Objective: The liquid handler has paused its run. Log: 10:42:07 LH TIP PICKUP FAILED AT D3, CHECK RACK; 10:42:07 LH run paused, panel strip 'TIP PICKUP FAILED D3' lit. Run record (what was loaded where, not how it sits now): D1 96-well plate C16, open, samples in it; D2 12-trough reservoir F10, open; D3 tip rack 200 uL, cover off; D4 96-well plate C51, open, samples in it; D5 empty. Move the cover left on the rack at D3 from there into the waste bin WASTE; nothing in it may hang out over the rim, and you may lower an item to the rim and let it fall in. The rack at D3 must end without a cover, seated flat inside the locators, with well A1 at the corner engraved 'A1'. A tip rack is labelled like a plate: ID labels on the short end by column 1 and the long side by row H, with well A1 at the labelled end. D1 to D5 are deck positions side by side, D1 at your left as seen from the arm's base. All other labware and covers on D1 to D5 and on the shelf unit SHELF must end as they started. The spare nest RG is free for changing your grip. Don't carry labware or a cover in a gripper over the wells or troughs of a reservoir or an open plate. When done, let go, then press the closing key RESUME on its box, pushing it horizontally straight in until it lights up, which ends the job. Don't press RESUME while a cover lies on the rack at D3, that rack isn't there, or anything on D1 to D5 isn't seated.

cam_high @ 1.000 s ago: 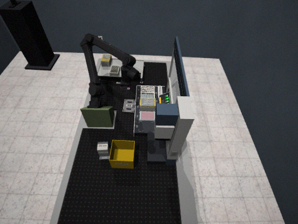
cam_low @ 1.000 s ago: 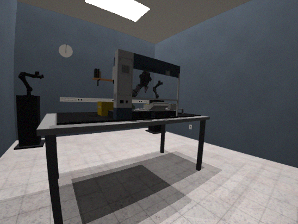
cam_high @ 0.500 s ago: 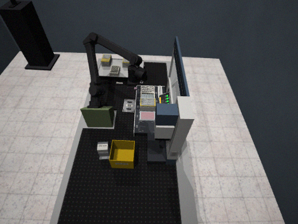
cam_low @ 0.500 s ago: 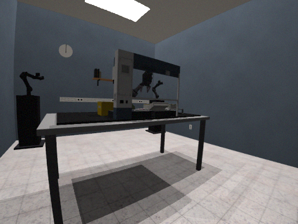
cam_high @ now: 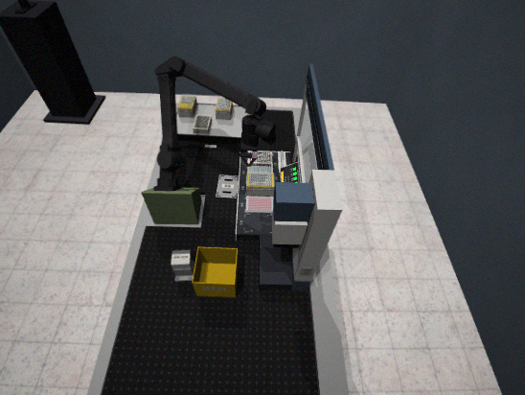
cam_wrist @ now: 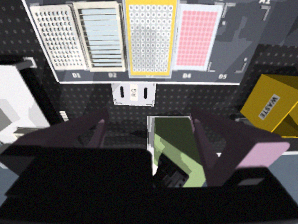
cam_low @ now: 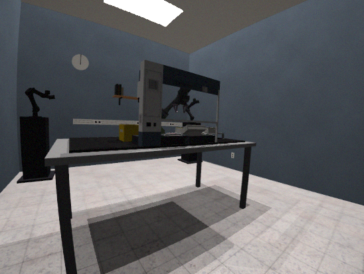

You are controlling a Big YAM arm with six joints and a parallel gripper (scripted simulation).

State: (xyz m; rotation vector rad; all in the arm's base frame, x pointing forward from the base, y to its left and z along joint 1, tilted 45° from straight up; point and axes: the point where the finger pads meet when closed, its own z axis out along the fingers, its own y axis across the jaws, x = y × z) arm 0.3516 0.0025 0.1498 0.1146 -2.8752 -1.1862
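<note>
The tip rack at D3 [cam_wrist: 151,37] is yellow-framed, with a pale grid top, and sits in the deck row; it also shows in the top view [cam_high: 260,178]. I cannot clearly tell its cover apart from the rack. My gripper [cam_wrist: 149,111] [cam_high: 249,155] is open wide and empty. It hangs high above the deck [cam_low: 186,106], near the middle of the row. The yellow waste bin WASTE [cam_wrist: 272,105] [cam_high: 215,270] stands past the D5 end of the deck. The RESUME box [cam_high: 180,263] stands beside the bin.
The deck holds a white plate at D1 [cam_wrist: 57,37], a reservoir at D2 [cam_wrist: 100,36], a pink plate at D4 [cam_wrist: 198,37] and the empty D5 [cam_wrist: 235,40]. The spare nest RG [cam_wrist: 133,93] lies before D3. The liquid handler's tower [cam_high: 307,201] and a shelf with labware [cam_high: 206,115] stand nearby.
</note>
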